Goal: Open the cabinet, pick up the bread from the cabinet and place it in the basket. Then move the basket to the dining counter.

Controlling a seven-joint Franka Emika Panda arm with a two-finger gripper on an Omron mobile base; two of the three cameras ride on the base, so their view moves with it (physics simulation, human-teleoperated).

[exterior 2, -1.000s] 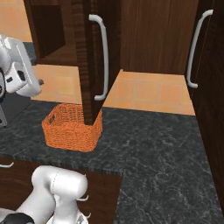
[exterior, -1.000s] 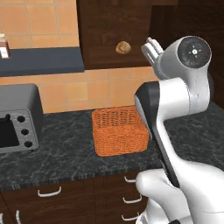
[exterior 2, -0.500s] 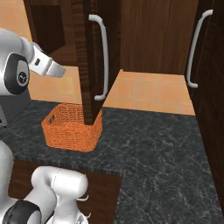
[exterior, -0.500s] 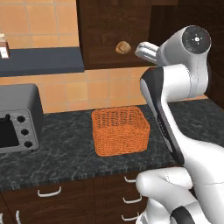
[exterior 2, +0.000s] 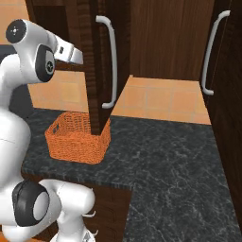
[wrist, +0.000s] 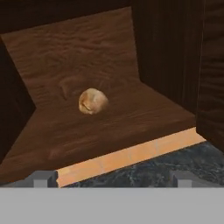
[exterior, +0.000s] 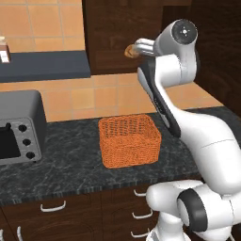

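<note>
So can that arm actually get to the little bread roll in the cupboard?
Probably yes: the cabinet door stands open, the bread lies alone on its shelf, and the open end effector faces it with nothing between.

An orange wicker basket (exterior: 129, 140) is set on the dark speckled bench (exterior: 70, 164), with a grey toaster oven (exterior: 19, 127) at the left. The white arm is raised into the open cabinet (exterior: 117, 33), its pincer (exterior: 137, 48) still short of the small bread (exterior: 129, 51) on the shelf.
</note>
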